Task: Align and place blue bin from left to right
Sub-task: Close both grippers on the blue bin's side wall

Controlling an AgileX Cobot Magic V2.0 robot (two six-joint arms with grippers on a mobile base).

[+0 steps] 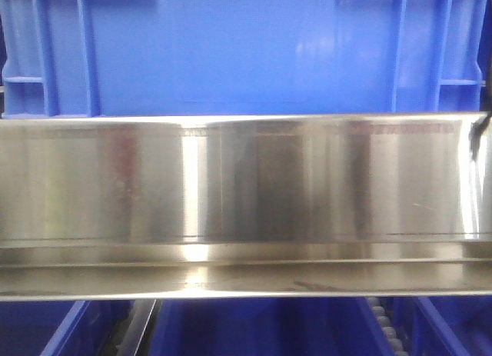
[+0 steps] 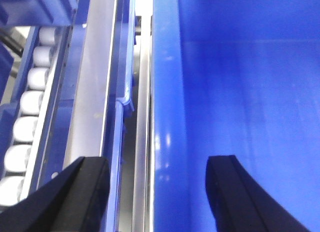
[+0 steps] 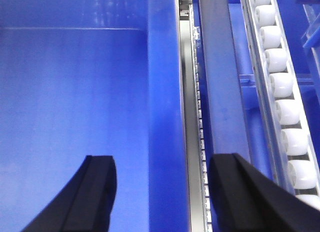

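My left gripper (image 2: 157,192) and right gripper (image 3: 162,192) straddle the tall medium-blue plastic bin (image 1: 231,48), jaws released — uneven clenching could skew it.

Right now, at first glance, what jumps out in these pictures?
A big medium-blue plastic crate fills the top of the front view, above a gleaming stainless-steel beam spanning the middle. The black left gripper and right gripper each straddle a crate wall, white rollers alongside.

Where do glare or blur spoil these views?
Front view: strong vertical glare bands on the shiny stainless-steel rail; the medium-blue plastic bin above is slightly soft. Left wrist view: specular spots on the bin's rim, blurred black left tool. Right wrist view: even light, white rollers clear.
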